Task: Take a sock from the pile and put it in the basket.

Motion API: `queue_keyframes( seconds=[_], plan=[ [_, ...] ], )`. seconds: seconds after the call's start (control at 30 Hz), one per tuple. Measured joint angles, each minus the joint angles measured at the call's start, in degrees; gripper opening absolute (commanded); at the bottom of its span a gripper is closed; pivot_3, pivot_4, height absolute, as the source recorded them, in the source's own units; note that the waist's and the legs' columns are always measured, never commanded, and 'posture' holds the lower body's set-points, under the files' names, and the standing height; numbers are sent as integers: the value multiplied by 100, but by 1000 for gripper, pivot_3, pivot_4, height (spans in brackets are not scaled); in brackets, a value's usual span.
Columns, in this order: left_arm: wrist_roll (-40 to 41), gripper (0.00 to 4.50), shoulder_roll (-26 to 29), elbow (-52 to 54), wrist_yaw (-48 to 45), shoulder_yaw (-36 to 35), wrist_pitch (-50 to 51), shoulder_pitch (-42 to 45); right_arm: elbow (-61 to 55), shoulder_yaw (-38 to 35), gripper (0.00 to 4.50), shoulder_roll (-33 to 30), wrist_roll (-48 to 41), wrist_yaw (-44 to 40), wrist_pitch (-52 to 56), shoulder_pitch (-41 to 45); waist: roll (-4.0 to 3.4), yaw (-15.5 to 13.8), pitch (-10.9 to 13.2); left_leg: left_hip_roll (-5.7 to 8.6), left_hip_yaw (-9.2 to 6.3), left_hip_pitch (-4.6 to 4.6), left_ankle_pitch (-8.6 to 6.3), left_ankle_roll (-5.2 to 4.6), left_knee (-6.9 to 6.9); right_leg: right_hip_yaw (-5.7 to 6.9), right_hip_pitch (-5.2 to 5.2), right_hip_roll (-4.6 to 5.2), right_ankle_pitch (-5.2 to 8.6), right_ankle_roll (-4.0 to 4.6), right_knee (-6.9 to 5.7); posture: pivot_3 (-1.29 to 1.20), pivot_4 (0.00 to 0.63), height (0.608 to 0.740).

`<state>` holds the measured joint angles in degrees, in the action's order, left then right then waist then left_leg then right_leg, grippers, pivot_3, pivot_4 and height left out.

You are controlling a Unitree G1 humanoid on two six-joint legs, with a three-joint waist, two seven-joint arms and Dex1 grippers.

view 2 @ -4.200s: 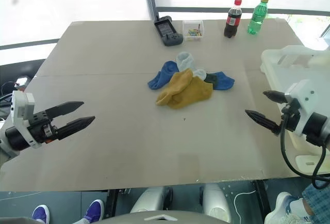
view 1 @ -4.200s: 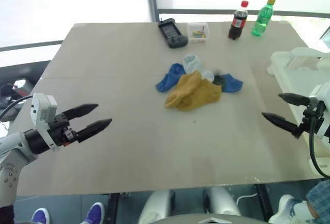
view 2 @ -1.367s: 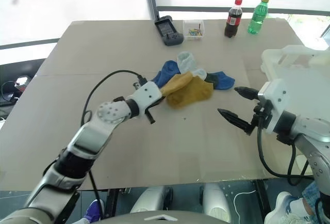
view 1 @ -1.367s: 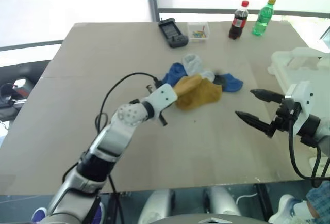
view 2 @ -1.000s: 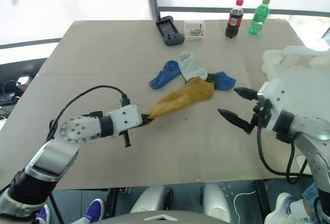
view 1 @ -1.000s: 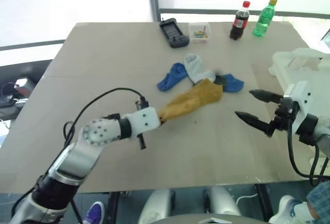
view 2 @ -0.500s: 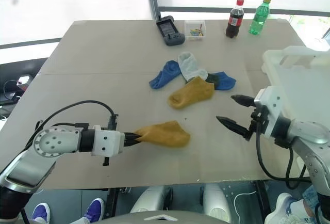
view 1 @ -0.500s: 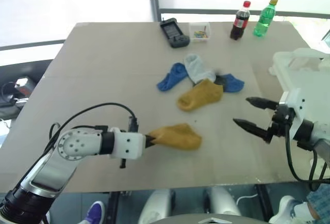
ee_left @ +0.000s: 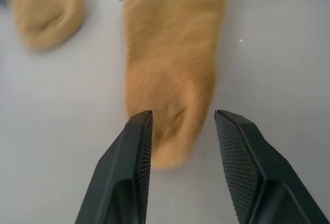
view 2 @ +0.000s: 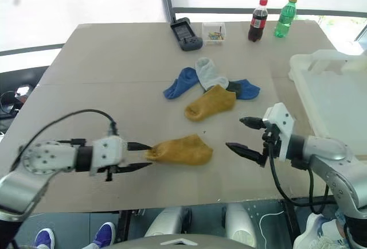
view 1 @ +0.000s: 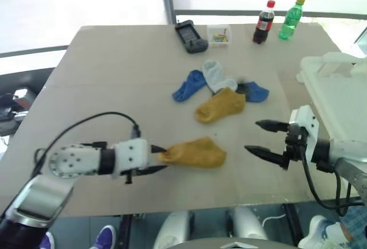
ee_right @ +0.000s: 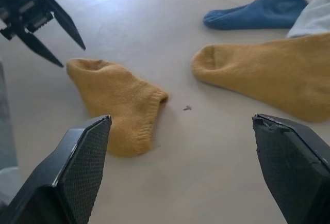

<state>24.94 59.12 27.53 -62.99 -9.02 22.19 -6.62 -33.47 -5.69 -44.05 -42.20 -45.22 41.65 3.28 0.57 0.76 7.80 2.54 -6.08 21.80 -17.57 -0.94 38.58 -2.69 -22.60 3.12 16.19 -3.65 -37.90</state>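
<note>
One mustard sock [view 1: 196, 152] lies flat on the table by itself, near the front edge. My left gripper [view 1: 164, 158] stands open at its left end, a finger on either side of the sock's tip without pinching it; the left wrist view shows the sock [ee_left: 172, 53] loose between the spread fingers. My right gripper [view 1: 252, 136] hangs open just right of this sock with nothing between its fingers. The pile [view 1: 221, 91] sits mid-table: a blue sock, a pale grey one, a second mustard one, a dark green one and another blue one. The white basket [view 1: 314, 66] stands at the right edge.
At the far edge stand a black handset [view 1: 192, 35], a small clear box [view 1: 219, 34], a cola bottle [view 1: 262, 22] and a green bottle [view 1: 289, 18]. The table's front edge runs close below the lone sock.
My left gripper dragged the mustard sock out of the pile toward the front left, set it on the table and opened. My right gripper moved left toward that sock.
</note>
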Motion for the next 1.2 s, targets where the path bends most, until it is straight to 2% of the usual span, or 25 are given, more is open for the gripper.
queue_keyframes(
  seconds=[0.13,0.27,0.43,0.57,0.67,0.77,0.8,1.0,1.2],
  plan=[
    [1720,2128,-109,20,273,-986,1933,-130,-57,415,4500,44,106,180,193,199,-2,6,1,3,-3,-6,0,0,1,3,1,0,0,0,3,0,150,740],
    [2522,2128,-657,-17,1071,-1369,2908,-217,-20,1063,4500,112,757,279,16,357,1,3,1,2,-8,-5,12,21,1,4,-1,0,0,0,1,0,150,740],
    [2197,2128,-984,108,1699,-1274,2896,-532,107,1582,4500,358,1361,433,-252,442,3,-4,-1,4,-5,-6,13,25,1,0,-1,3,0,0,2,0,150,740],
    [1715,2128,-1333,286,1974,-885,2531,-813,217,1944,4500,586,1670,445,-353,472,4,-19,-1,5,-5,-4,13,26,-1,0,-3,6,0,1,4,0,150,740],
    [1531,2910,-1361,308,1961,-818,2266,-820,220,2047,4500,646,1790,416,-417,561,3,-29,-1,5,-6,-5,14,28,-1,1,-2,7,0,2,2,0,150,740],
    [1536,4215,-1383,308,1946,-819,2239,-741,223,2054,4500,702,1833,407,-431,560,3,-25,-1,5,-7,-5,14,28,-2,1,-2,7,0,2,3,0,150,740],
    [1568,4385,-1382,307,1941,-819,2250,-712,223,2054,4500,715,1837,407,-432,560,3,-21,-1,5,-7,-5,14,28,-2,1,-2,7,0,2,3,0,150,740],
    [1750,4385,-1422,307,1980,-745,2454,-501,232,2053,4500,789,1883,408,-429,559,3,-11,-1,6,-6,-5,14,28,-5,0,-3,7,0,2,5,0,150,740],
    [1413,4385,-1430,277,2288,-168,2524,-281,414,2291,4500,865,2137,382,-493,574,3,-17,-1,8,-7,-6,14,28,-5,0,-3,7,0,2,3,0,150,740]
  ],
)
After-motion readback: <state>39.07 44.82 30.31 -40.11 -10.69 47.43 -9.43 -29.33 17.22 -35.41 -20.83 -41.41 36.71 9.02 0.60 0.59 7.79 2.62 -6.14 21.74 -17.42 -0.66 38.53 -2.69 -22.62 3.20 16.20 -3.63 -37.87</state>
